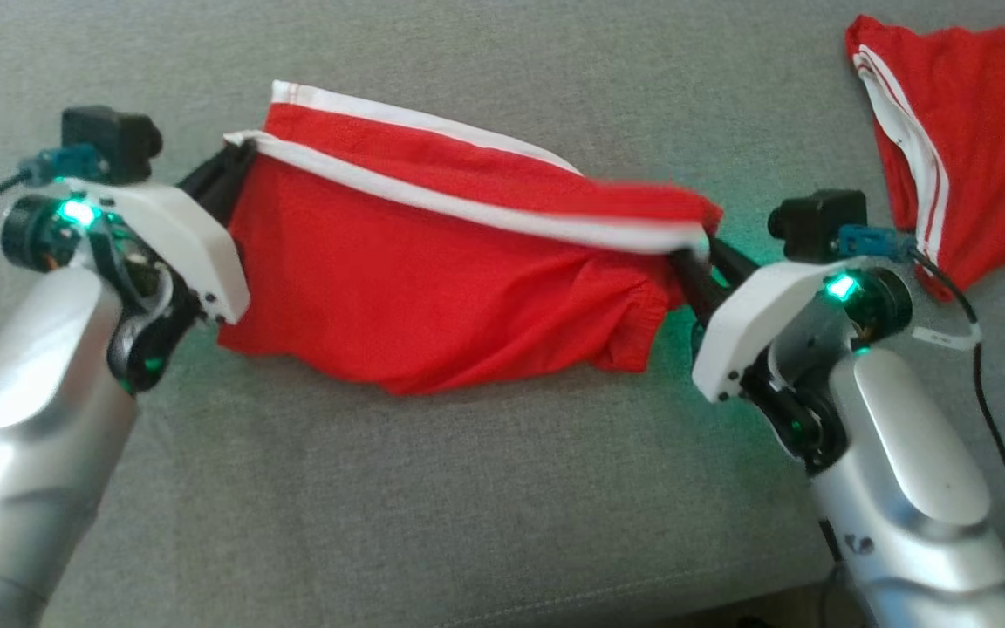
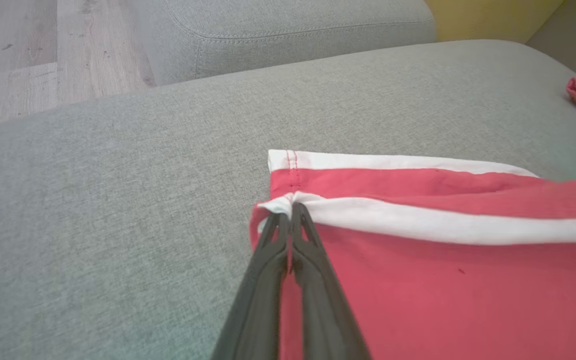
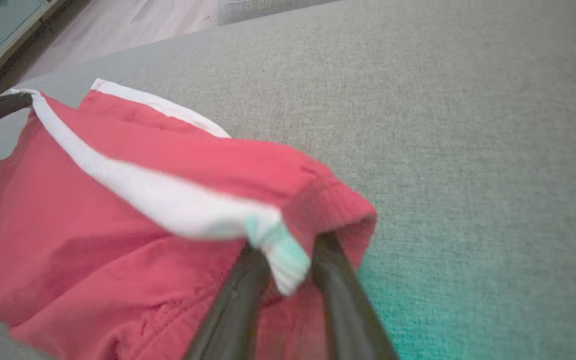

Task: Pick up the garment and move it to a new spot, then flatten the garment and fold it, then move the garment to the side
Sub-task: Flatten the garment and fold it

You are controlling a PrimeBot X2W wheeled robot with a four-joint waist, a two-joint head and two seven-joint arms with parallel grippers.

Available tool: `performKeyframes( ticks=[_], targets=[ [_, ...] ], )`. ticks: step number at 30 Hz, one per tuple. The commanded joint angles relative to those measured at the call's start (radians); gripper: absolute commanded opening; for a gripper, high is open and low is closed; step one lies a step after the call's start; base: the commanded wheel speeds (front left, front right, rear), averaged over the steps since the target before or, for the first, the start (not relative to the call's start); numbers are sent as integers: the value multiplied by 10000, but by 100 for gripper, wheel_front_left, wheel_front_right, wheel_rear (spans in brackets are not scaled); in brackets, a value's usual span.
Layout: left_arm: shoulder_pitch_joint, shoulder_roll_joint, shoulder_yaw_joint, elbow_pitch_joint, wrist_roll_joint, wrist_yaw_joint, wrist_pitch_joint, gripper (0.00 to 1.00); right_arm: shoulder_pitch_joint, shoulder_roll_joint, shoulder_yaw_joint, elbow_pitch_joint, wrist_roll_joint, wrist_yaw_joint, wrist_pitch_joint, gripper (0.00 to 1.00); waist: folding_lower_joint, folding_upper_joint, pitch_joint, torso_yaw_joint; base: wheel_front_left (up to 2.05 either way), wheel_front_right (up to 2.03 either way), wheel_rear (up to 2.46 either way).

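- The left gripper (image 2: 288, 212) has its fingers pressed together on the white-trimmed corner of the garment (image 1: 433, 288).
- The right gripper (image 3: 288, 250) clamps the opposite end, with bunched fabric and white band between its fingers.
- The garment, red with white stripes, hangs stretched between both grippers, its lower edge sagging to the grey cushion (image 1: 468, 488).
- A second red garment (image 1: 982, 131) lies well apart, at the far right.
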Motion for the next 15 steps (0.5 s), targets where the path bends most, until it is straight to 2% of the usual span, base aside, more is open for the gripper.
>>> performKeyframes(
  ticks=[1,4,5,6,15],
  targets=[
    [-712,400,276,-12,-11,-33,-75,0,-363,196,174,-195,21,65,-244,100,-2,0,72,-95,0,0,0],
    [-918,379,228,264,-18,-41,-172,0,-451,258,176,-82,14,65,-453,100,-2,0,102,-143,0,0,0],
    [-1014,344,244,382,-37,-44,-294,27,-480,285,189,-56,18,65,-558,100,-2,0,117,-167,0,0,0],
    [-1141,239,274,591,-119,-48,-523,100,-480,329,196,-65,51,65,-757,100,-2,0,123,-205,0,0,0],
    [-1212,106,58,278,-540,-60,-2087,100,261,399,-213,-1132,6,65,-1645,100,-2,0,-159,-143,0,0,0]
  ],
)
